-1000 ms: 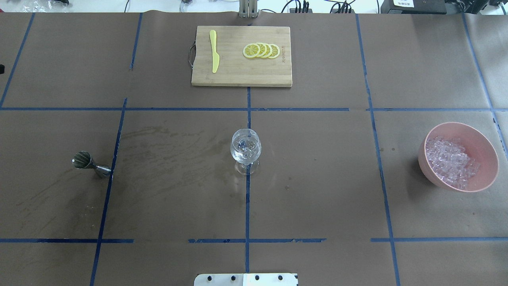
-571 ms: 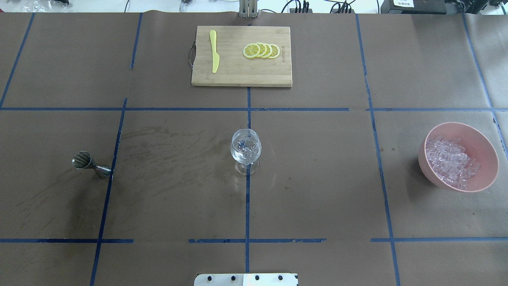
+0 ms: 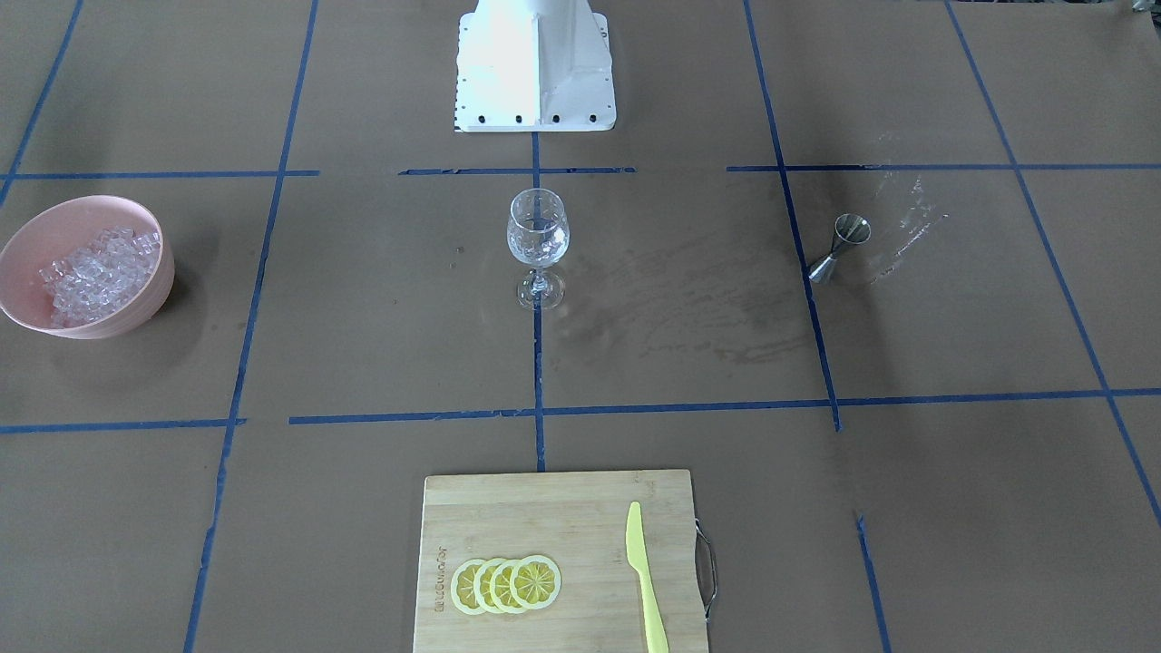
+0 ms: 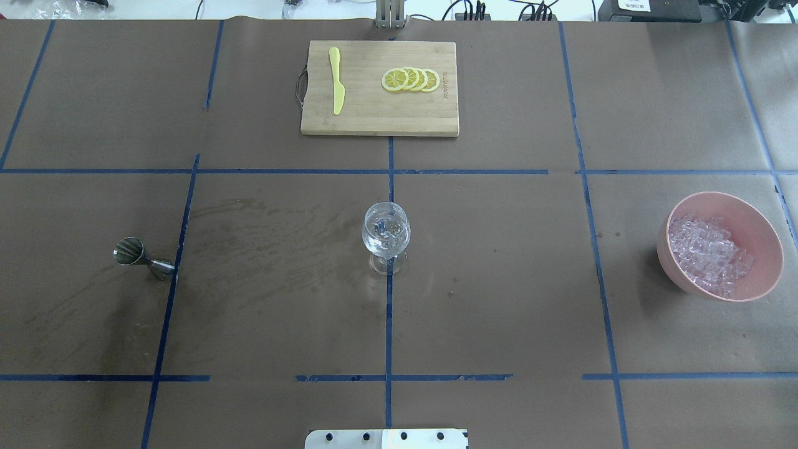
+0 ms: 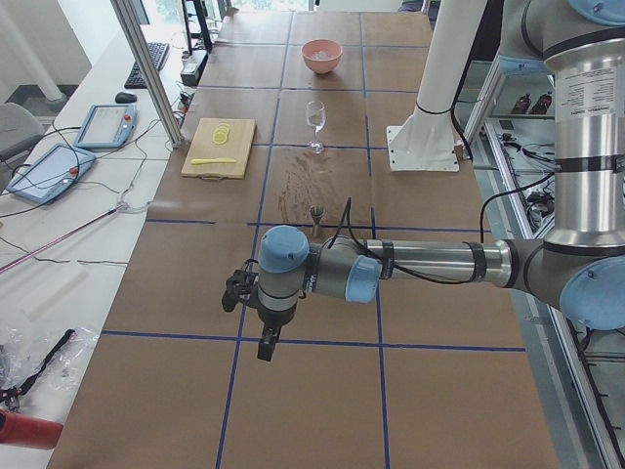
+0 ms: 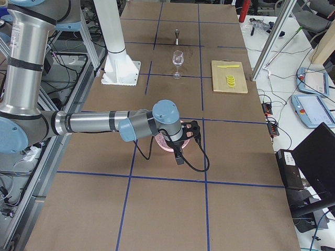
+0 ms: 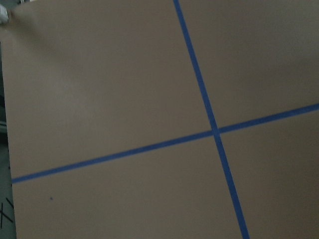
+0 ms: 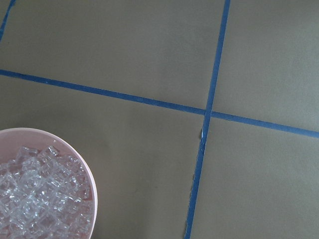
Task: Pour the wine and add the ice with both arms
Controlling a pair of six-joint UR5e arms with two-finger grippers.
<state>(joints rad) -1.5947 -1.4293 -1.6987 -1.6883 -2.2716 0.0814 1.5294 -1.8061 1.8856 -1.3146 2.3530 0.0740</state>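
Brown-papered table [image 4: 486,299], blue tape grid [image 4: 389,324]. I can't tell if left gripper [image 5: 267,352] or right gripper [image 6: 179,159] is spread; side views only.

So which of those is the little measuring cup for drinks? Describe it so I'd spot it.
On the brown-papered table, find the clear stemmed wine glass at the middle. Go sideways toward the robot's left to a blue tape line: the jigger stands there alone. It is a small hourglass-shaped cup, the only shiny metal thing among glass, a pink bowl and a wooden board.
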